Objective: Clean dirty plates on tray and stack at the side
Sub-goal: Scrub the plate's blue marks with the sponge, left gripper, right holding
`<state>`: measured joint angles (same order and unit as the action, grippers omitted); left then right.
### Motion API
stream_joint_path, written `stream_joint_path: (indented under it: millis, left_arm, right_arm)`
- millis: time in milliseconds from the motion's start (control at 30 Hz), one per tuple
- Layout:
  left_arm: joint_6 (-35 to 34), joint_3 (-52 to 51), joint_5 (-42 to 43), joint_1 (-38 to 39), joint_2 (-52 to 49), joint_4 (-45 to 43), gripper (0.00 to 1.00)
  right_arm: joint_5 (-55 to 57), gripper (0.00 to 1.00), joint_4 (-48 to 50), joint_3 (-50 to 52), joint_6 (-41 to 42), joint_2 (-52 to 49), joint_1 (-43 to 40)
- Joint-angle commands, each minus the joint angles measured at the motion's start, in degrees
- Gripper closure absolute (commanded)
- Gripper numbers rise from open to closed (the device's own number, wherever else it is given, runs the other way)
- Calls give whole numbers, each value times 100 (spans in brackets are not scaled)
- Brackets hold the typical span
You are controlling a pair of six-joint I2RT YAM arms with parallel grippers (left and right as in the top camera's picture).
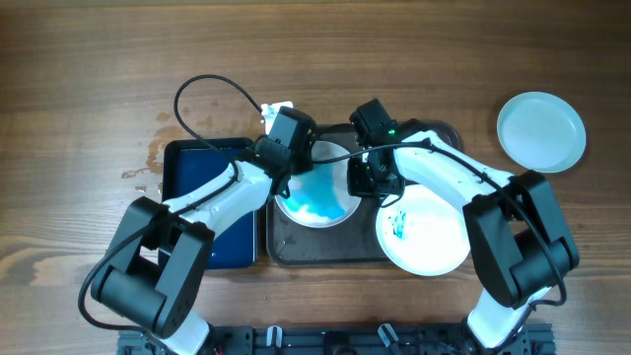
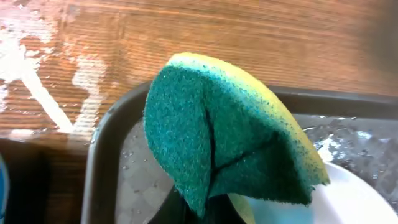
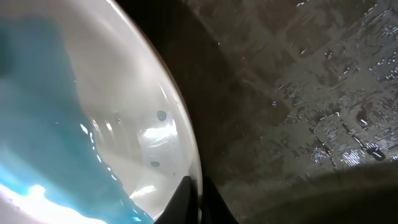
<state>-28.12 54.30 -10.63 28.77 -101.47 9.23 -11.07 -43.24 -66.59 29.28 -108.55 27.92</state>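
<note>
Warm brown wooden table (image 1: 99, 59), streaked with pale water marks, fills the background when seen from above. At its centre lies a large dark grey-brown rectangular tray (image 1: 325, 258) with a raised rim, its floor wet and beaded. Just to its left sits a smaller dark blue rectangular basin (image 1: 197, 177). Inside the tray rests a round white plate smeared with bright blue-teal liquid (image 1: 315, 202), which looks like the plate now under cleaning. The right arm's fingers (image 3: 181, 202) pinch this plate's rim on its right side, one finger on each face of the edge, apparently to stop it sliding under a scrub. The left arm's fingers (image 2: 180, 213) are almost hidden behind a folded yellow sponge with a dark green scouring face (image 2: 217, 137). They are closed on it, and the sponge is creased by the squeeze. It hangs over the tray's corner beside the plate's edge; whether it touches the plate cannot be told. A second round white plate with a small teal scribble (image 1: 424, 232) sits at the tray's right end, overlapping the rim. A pale blue unmarked plate (image 1: 540, 131) lies alone on the table well to the right, probably the start of the clean stack. No brand, label or writing is legible anywhere.
</note>
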Motion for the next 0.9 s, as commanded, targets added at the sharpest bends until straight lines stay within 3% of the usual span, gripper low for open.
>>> stream_joint_path:
  millis: [0,333,567,767,867]
  left_arm:
    - [81,92,-74,-17,50,348,96]
    - [94,92,1755,-11,55,1543,96]
    - [417,90,3425,225,55,1602,96]
    - [479,92,3646,505,55,1322,96]
    - [109,92,3158,400,55,1239,96]
  right_arm:
    - [358,95,-98,144,-188,-197,17]
    - [358,95,-98,144,-195,-197,17]
    - [358,96,-101,144,-219,-197,17]
    - [358,96,-107,144,-216,-197,17]
    - [356,96,-142,144,-214,-197,17]
